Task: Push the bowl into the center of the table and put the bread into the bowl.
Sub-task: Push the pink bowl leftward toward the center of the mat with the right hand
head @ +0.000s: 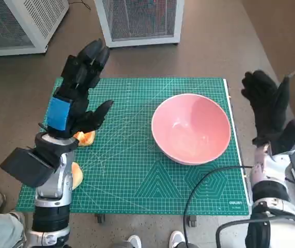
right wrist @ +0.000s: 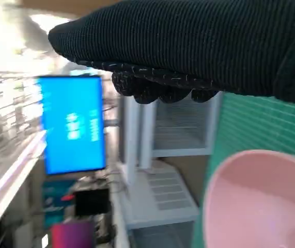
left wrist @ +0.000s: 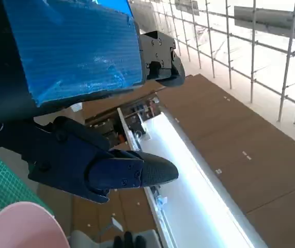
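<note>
A pink bowl [head: 191, 128] stands empty on the right half of the green cutting mat [head: 132, 170]; its rim also shows in the left wrist view [left wrist: 23, 225] and the right wrist view [right wrist: 261, 201]. Pieces of orange-brown bread [head: 85, 137] lie at the mat's left edge, mostly hidden under my left arm, with another piece [head: 77, 175] nearer me. My left hand [head: 77, 90] is raised above the mat's left side, fingers spread, holding nothing. My right hand [head: 265, 107] hovers past the mat's right edge, beside the bowl, fingers apart and empty.
Two white mesh-fronted cabinets [head: 139, 20] stand on the floor beyond the table. A black cable [head: 204, 181] crosses the mat's near right corner. A person's shoes [head: 155, 240] show at the near table edge, and a knee at the lower left.
</note>
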